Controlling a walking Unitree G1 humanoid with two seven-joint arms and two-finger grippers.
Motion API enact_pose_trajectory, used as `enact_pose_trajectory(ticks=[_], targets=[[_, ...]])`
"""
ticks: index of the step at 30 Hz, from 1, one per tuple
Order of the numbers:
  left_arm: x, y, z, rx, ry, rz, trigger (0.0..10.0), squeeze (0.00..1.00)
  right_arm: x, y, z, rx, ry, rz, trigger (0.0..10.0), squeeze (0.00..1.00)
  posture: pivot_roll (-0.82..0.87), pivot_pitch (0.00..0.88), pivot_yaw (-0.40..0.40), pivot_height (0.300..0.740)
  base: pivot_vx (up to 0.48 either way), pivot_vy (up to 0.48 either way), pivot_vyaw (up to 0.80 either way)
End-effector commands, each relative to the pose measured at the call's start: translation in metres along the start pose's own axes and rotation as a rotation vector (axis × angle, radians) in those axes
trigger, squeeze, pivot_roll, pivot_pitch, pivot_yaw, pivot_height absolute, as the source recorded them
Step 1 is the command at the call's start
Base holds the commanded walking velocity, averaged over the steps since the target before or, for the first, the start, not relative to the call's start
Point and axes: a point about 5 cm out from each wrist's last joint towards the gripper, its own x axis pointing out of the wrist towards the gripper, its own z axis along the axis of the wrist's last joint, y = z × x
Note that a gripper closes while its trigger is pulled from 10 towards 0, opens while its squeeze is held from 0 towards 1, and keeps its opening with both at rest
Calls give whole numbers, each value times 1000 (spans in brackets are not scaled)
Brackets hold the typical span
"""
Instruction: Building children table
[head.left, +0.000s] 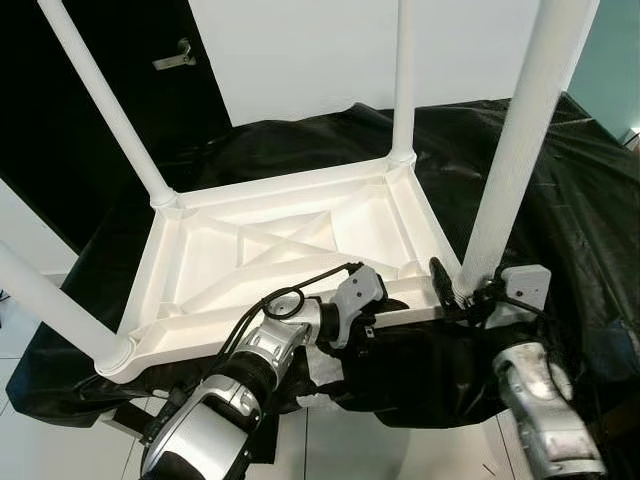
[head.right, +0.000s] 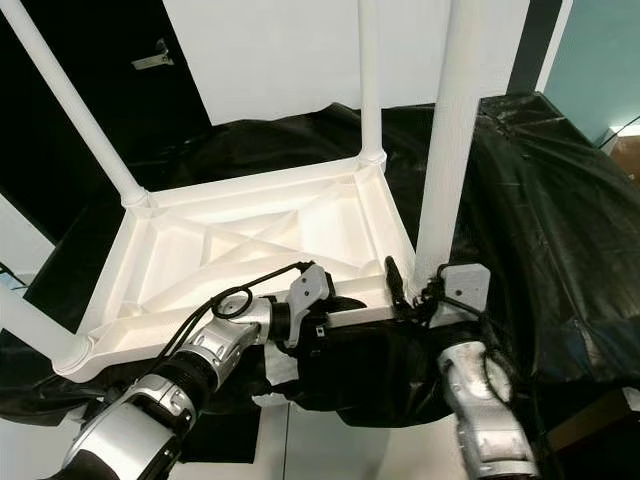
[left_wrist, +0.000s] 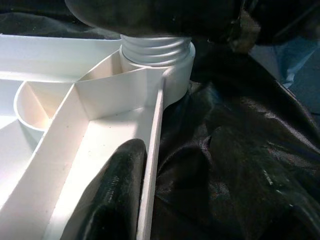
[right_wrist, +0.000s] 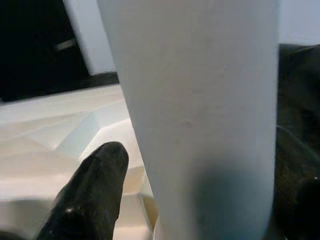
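Observation:
A white plastic children's table (head.left: 290, 215) lies upside down on a surface draped in black cloth (head.left: 570, 200), with its legs pointing up. The near-right leg (head.left: 520, 140) stands in its corner socket, and its threaded end (left_wrist: 157, 50) shows there. My right gripper (head.left: 462, 290) is open around that leg's base; one finger (right_wrist: 95, 190) lies beside the leg (right_wrist: 200, 110). My left gripper (head.left: 368, 325) is open astride the table's near rim (left_wrist: 152, 150) just left of that corner, one finger (left_wrist: 112, 200) inside the rim wall, the other outside.
Three more legs rise from the table: far left (head.left: 105, 105), far right (head.left: 403, 80) and near left (head.left: 45, 300). A dark door with a handle (head.left: 175, 55) and a white wall stand behind. White floor tiles (head.left: 350, 450) lie below the cloth's near edge.

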Motion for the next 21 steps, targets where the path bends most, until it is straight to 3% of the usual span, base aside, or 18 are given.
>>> enact_pose_trajectory(ticks=[1,2,10,20,21], targets=[[0,-11,-14,-37,61,-149,10000,0,-2,3,-6,38,67,153,2078,0,-200,0,109,740,0,0,0],[0,-11,-13,-36,62,-149,10000,0,-5,0,-5,40,82,197,0,0,-200,0,108,740,0,0,0],[-1,-11,-14,-35,64,-149,10000,0,-18,-6,-6,30,163,357,0,0,-206,0,110,740,0,0,0],[0,-12,-14,-33,62,-153,10000,0,-28,-2,-21,74,232,359,0,0,-201,0,106,740,0,0,0],[-1,-12,-15,-35,62,-158,10000,0,-28,13,-31,146,199,165,0,0,-201,0,111,740,0,0,0]])
